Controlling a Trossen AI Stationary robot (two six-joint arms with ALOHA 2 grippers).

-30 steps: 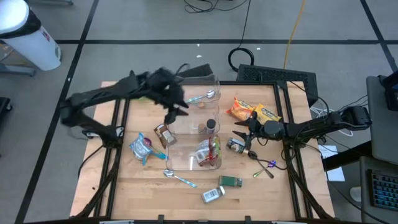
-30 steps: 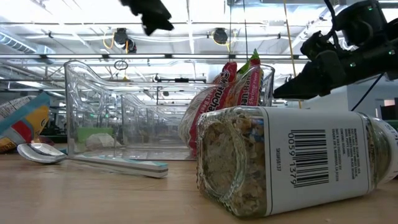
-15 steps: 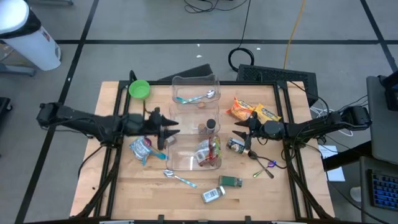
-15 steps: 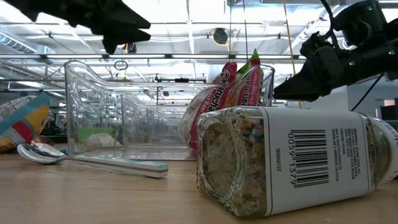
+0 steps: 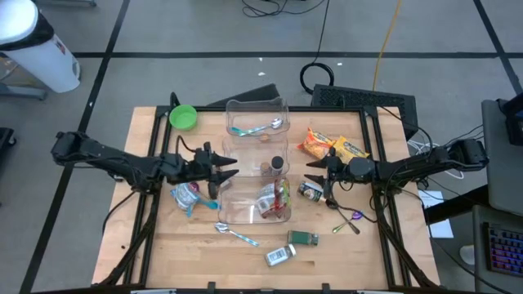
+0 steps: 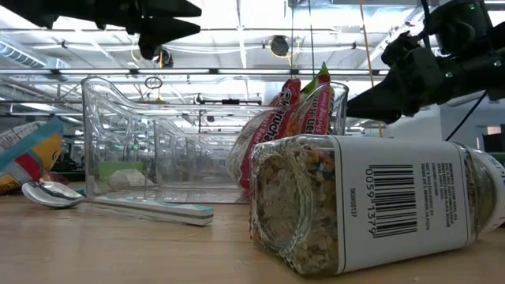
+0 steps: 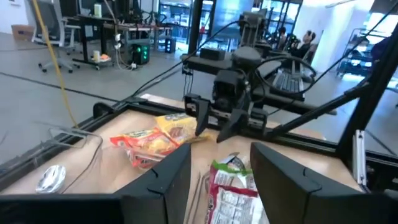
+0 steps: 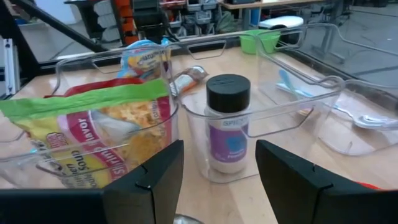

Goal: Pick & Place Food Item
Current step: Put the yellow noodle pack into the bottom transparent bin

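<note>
- Seemingly the food item in question is the brown snack packet (image 5: 216, 188), lying flat on the desk (image 5: 163, 245) just beside the left wall of the clear bin (image 5: 255, 104); this is a judgement, since several foods lie about.
- The left end effector (image 5: 231, 169) hovers above that packet with its fingers apart and nothing between them, pointing across at the bin.
- From the left end effector the packet lies directly below and slightly back toward the wrist, so the coming move looks like a small pull-back and a drop rather than a reach.
- The arm hides most of the packet from overhead, so its long axis cannot be read with confidence; the part that shows slants toward the bin's near compartment.
- The left arm is clearly the nearer one, because the bin stands between the packet and the right end effector (image 5: 310, 173).
- That right end effector waits on the bin's other side, fingers likewise apart and empty, with a small jar (image 5: 309, 193) just beside it on the desk.
- A blue packet (image 5: 186, 195) lies near the brown one, on the side away from the bin, and could be caught by a low finger.
</note>
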